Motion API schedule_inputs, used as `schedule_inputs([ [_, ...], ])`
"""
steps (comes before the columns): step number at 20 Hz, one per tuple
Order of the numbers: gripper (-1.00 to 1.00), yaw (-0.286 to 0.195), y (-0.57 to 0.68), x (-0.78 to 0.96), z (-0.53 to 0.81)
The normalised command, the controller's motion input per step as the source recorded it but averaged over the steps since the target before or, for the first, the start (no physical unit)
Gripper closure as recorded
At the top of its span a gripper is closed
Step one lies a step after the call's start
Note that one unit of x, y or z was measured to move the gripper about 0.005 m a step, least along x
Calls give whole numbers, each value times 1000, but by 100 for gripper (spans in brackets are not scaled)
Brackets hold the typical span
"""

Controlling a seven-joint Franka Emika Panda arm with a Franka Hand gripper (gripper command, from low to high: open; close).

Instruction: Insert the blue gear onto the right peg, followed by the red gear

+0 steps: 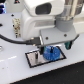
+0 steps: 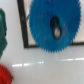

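The blue gear (image 1: 50, 52) lies flat on the black-framed grey plate (image 1: 34, 59), toward its end at the exterior view's right. In the wrist view the blue gear (image 2: 47, 22) fills about a third of the picture. A dark pin, the right peg (image 2: 57, 31), shows inside its pale centre hole. The red gear (image 2: 4, 75) is cut off at the picture's edge, off the plate (image 2: 22, 30). My gripper (image 1: 62, 46) hangs just above the gear. Its two dark fingers stand apart with nothing between them. The fingers do not show in the wrist view.
A dark green piece (image 2: 2, 30) lies beside the plate, near the red gear. The white arm body (image 1: 45, 20) and its black cable (image 1: 15, 37) fill the upper exterior view. The plate rests on a white table (image 1: 20, 72).
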Motion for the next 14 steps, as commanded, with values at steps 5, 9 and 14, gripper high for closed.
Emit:
schedule_inputs([
  [5, -100, 0, 381, -394, 189],
  [9, -100, 0, 447, -483, 59],
  [14, -100, 0, 554, -472, 12],
])
